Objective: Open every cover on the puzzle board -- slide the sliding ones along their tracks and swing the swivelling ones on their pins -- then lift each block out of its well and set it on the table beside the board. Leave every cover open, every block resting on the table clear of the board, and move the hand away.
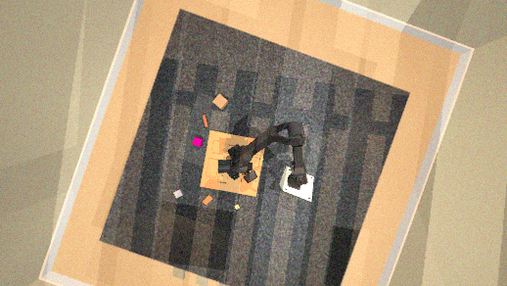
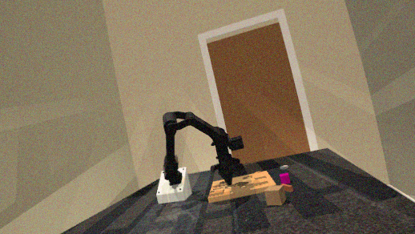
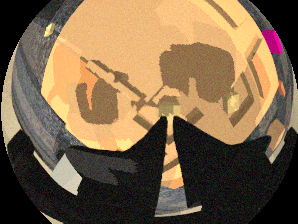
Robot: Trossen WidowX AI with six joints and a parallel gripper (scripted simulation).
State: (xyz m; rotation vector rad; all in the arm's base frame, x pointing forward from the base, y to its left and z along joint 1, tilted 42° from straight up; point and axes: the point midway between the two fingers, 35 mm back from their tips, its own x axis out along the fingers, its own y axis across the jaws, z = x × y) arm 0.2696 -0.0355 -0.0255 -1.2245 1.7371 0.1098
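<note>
The tan puzzle board [image 1: 213, 183] [image 2: 224, 195] [image 3: 140, 30] lies on the dark mat beside the arm's base. My gripper [image 1: 231, 168] [image 2: 230, 181] [image 3: 169, 120] hangs low over the board's middle, its fingers nearly together with only a thin gap and nothing between them. A small olive knob [image 3: 169, 106] on a cover sits just ahead of the fingertips, and a second knob [image 3: 232, 102] lies to its right. Two dark shadows show in the wrist view. A magenta block [image 1: 197, 141] [image 2: 284, 178] [image 3: 272, 41] stands on the mat beside the board.
A tan block [image 1: 220, 102] [image 2: 276, 195], two small orange pieces [image 1: 205, 120] [image 1: 207, 200], a grey piece [image 1: 178, 194] and a tiny yellow piece [image 1: 237, 207] [image 3: 49, 30] lie on the mat around the board. The white arm base [image 1: 297, 183] [image 2: 173, 190] stands to the board's side.
</note>
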